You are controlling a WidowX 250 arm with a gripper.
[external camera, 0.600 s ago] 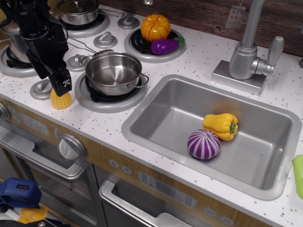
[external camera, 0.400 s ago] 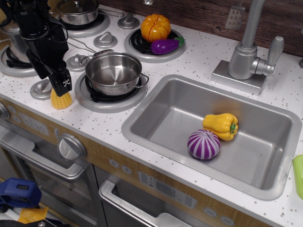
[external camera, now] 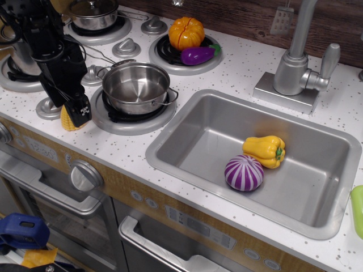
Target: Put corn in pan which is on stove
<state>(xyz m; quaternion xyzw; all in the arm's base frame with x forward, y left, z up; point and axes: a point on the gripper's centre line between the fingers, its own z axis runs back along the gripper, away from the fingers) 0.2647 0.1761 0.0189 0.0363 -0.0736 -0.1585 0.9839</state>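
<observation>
The corn [external camera: 66, 118] is a small yellow cob stub standing on the white speckled stove [external camera: 116, 143], left of the front burner. My gripper [external camera: 75, 115] has come down around it. One black finger [external camera: 83, 112] covers the cob's right side and the other is hidden; the jaws look open and the cob rests on the surface. The pan [external camera: 136, 86] is a shiny, empty steel pot on the front burner, just right of my gripper.
Lidded steel pots stand at the back [external camera: 92, 12] and far left [external camera: 20, 48]. An orange pumpkin [external camera: 186, 32] and a purple eggplant [external camera: 198, 55] sit on the back right burner. The sink [external camera: 187, 113] holds a yellow pepper [external camera: 264, 150] and a purple onion [external camera: 244, 173]. A faucet [external camera: 295, 68] stands behind it.
My gripper has moved down and slightly right, from above the corn to around it, and now hides most of the cob. The corn and the pan have not moved.
</observation>
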